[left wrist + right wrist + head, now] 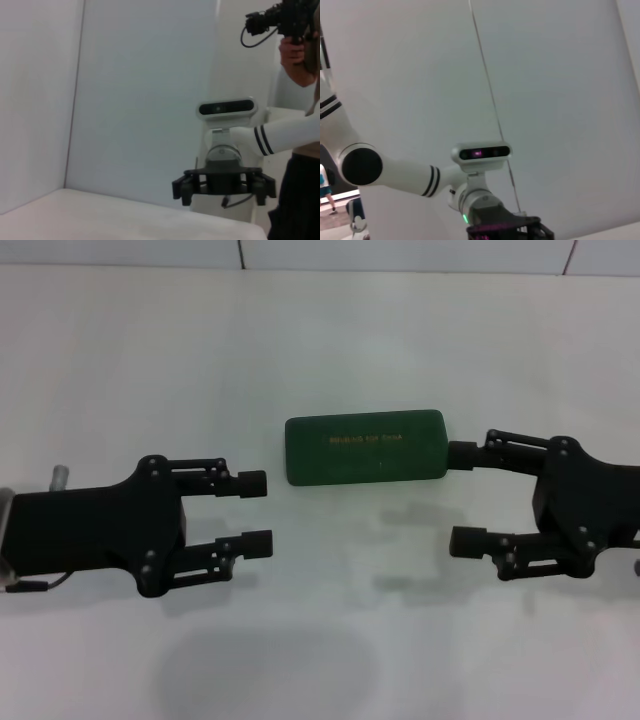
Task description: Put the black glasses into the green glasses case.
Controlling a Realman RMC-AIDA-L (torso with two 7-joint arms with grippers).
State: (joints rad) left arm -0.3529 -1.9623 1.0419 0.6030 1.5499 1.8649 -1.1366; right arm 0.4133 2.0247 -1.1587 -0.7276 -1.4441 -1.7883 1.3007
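Note:
The green glasses case [365, 447] lies closed on the white table, lid up with gold lettering, in the middle of the head view. The black glasses are not in view. My left gripper [256, 513] is open and empty, to the left of the case and a little nearer to me. My right gripper [463, 497] is open and empty at the case's right end; its upper fingertip [462, 455] is right at the case's right edge. The left wrist view shows the right gripper [223, 189] across the table, open. Neither wrist view shows the case.
The white table [320, 340] runs back to a tiled wall. A person holding a camera [300, 60] stands behind the right arm in the left wrist view. The right wrist view shows the left arm and its wrist camera [481, 152].

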